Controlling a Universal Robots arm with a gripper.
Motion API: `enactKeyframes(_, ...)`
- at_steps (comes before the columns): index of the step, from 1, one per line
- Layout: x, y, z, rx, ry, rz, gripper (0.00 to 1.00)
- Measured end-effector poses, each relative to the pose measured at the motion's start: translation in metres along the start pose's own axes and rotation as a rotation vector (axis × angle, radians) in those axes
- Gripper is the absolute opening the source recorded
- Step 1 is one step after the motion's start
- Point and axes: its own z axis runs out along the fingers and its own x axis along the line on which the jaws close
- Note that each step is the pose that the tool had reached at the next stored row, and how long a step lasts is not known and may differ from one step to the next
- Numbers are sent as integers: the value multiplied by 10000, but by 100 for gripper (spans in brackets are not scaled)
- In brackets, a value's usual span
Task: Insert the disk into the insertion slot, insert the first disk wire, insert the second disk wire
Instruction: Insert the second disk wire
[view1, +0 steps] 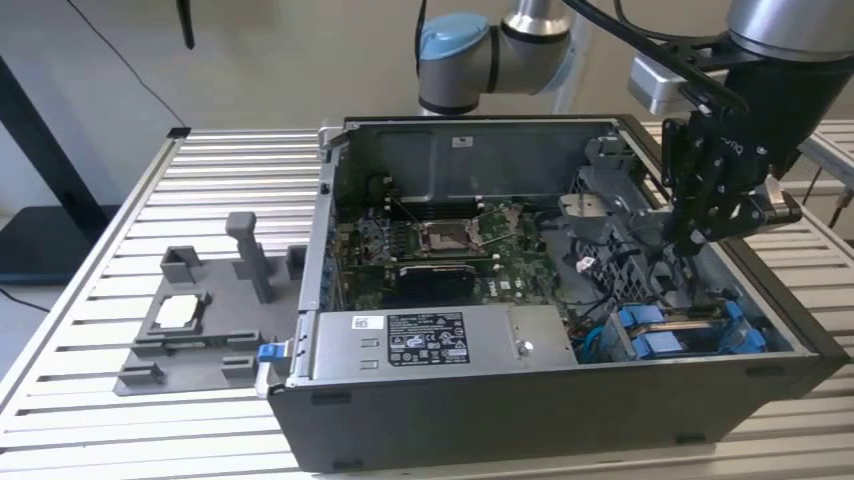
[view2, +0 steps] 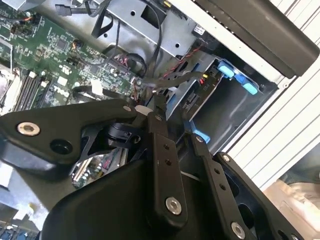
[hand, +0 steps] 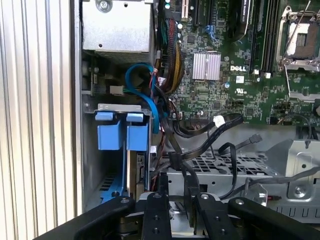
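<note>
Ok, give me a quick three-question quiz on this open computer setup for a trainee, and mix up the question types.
1. True or false: the end effector reaches into the open computer case.
2. Which colour are the drive carriers in the drive cage? A red, B blue, C yellow.
3. Fill in: on the grey fixture, to the exterior view's left of the case, lies a small silver ____.
Key: 1 true; 2 B; 3 chip.

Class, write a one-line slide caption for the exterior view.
The arm's tool hangs inside an open computer case, near the blue carriers toward the exterior view's right.
</note>
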Motion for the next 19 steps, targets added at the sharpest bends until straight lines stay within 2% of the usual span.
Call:
enactKeyframes(5,0,70,-6,92,12,-177,27)
enactKeyframes(9,1,92,-7,95,20,-431,27)
enactKeyframes(14,2,103,-9,85,1,-888,27)
enactKeyframes(19,14,144,-5,98,-18,-1099,27)
